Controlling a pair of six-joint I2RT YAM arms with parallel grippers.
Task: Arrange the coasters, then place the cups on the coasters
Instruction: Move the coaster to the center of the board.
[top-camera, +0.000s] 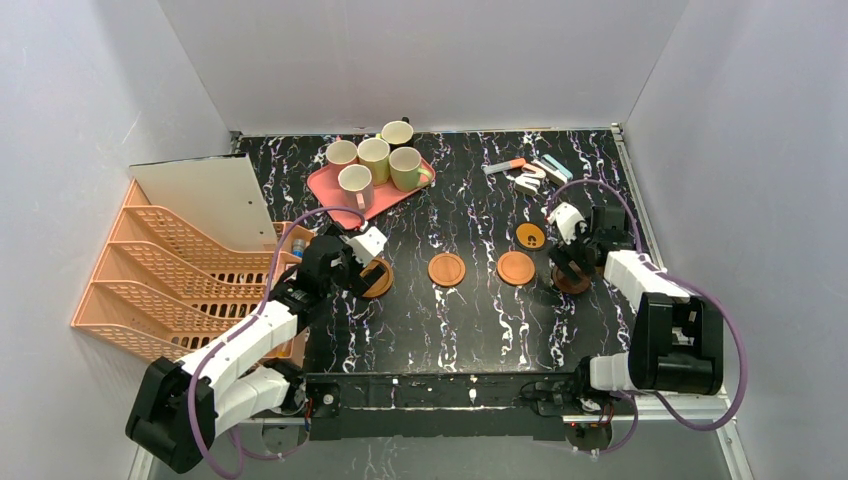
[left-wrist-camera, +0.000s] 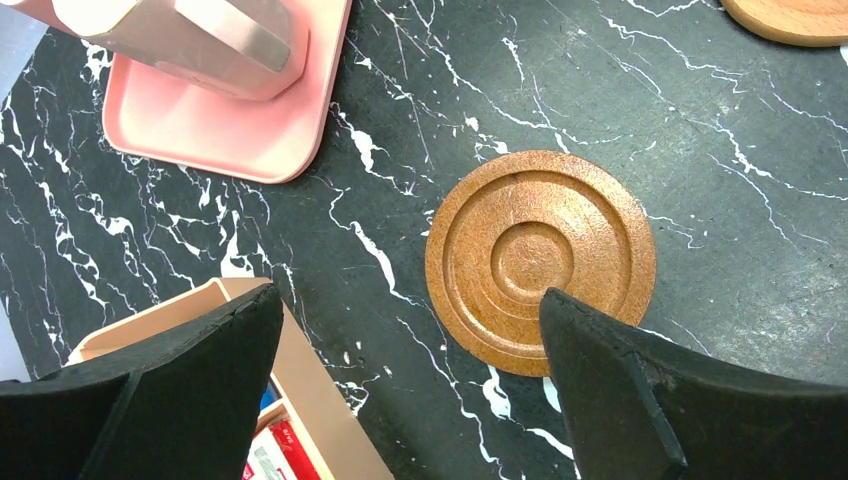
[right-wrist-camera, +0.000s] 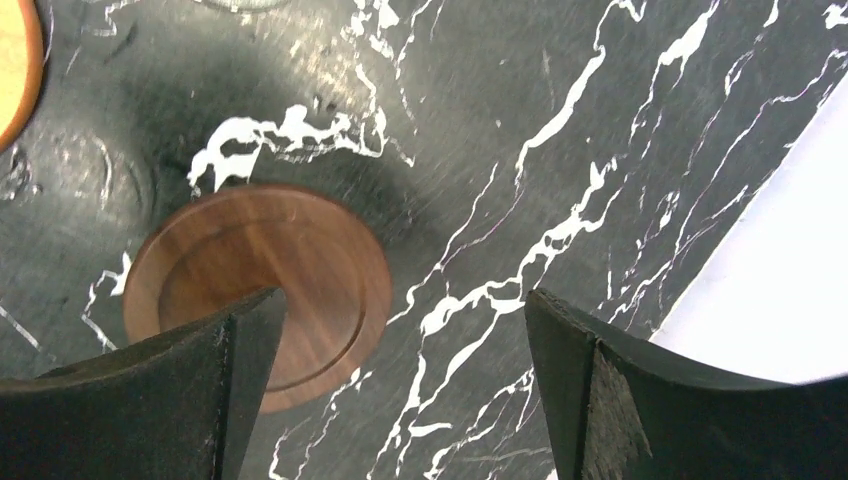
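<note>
On the black marble table, four coasters lie in a loose row, a fifth just behind. The five cups stand on the pink tray at the back. The left claw hangs spread over the ringed coaster at the left end. The right claw is spread too, over the dark coaster at the right end, pinching nothing.
</note>
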